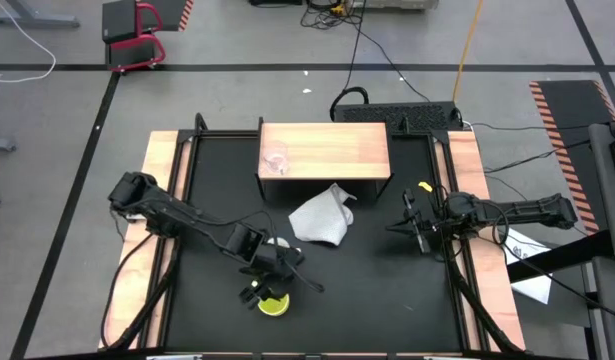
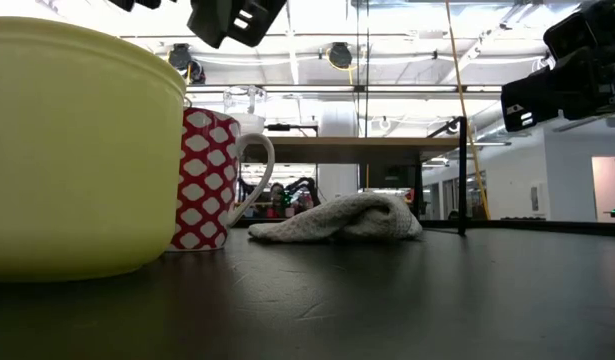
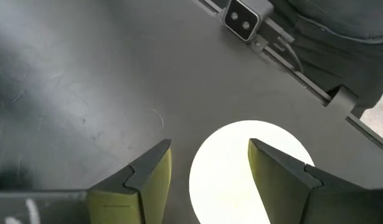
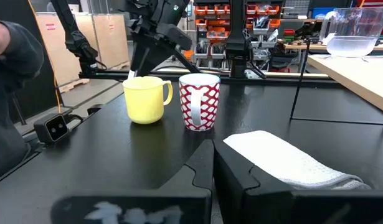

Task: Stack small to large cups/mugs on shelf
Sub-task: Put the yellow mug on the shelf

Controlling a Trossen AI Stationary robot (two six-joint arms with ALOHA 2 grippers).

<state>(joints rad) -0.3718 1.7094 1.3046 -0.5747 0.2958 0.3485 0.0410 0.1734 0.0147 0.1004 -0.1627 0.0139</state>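
Note:
The yellow cup (image 1: 273,304) stands upright near the table's front edge, and it shows with its handle in the right wrist view (image 4: 146,99). The white mug with a red pattern (image 4: 200,101) stands just behind it (image 1: 279,243). The clear glass cup (image 1: 275,158) stands on the light-wood shelf (image 1: 337,140) at the far side. My left gripper (image 3: 210,146) is open and hangs above the yellow cup (image 3: 231,171), with one finger over its opening and one outside its rim. My right gripper (image 4: 213,168) is shut and empty at the table's right (image 1: 412,222).
A grey-white cloth (image 1: 322,218) lies crumpled on the black tabletop between the shelf and the mugs. The low camera (image 3: 244,18) sits at the table's front edge. A person in grey (image 4: 10,56) stands near that edge.

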